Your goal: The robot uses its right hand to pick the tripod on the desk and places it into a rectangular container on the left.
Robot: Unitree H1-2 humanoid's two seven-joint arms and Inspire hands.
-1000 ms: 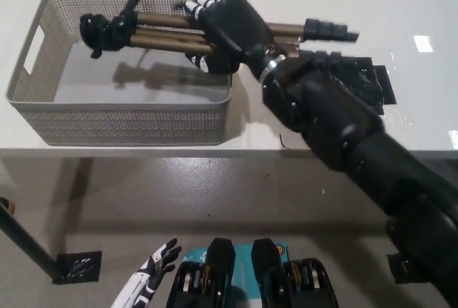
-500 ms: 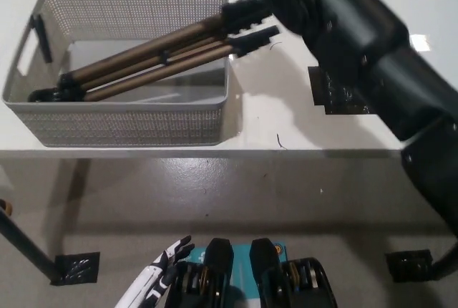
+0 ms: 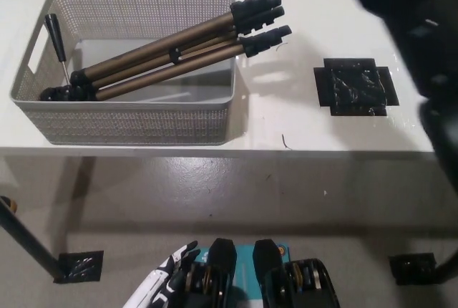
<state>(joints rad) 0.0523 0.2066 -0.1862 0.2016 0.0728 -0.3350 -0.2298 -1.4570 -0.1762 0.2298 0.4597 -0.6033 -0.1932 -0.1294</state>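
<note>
The tripod (image 3: 161,57) lies slanted in the grey mesh rectangular container (image 3: 129,122) at the table's left. Its black head rests in the near left corner, its brown legs rise to the right, and its black feet (image 3: 261,21) stick out over the container's right rim. Nothing holds it. My black right arm (image 3: 418,29) is a blurred shape at the upper right, well clear of the tripod; its hand cannot be made out. My white left hand (image 3: 170,283) rests low at the bottom left, below the table, fingers apart and empty.
A black tape patch (image 3: 354,87) marks the white table (image 3: 300,129) to the right of the container. The table's front edge runs across the middle of the picture, with grey floor below and a table leg (image 3: 28,247) at the lower left.
My right hand has let go of the tripod and drawn back up and to the right. The tripod has dropped into the container, its head sunk to the bottom and its feet left on the rim.
</note>
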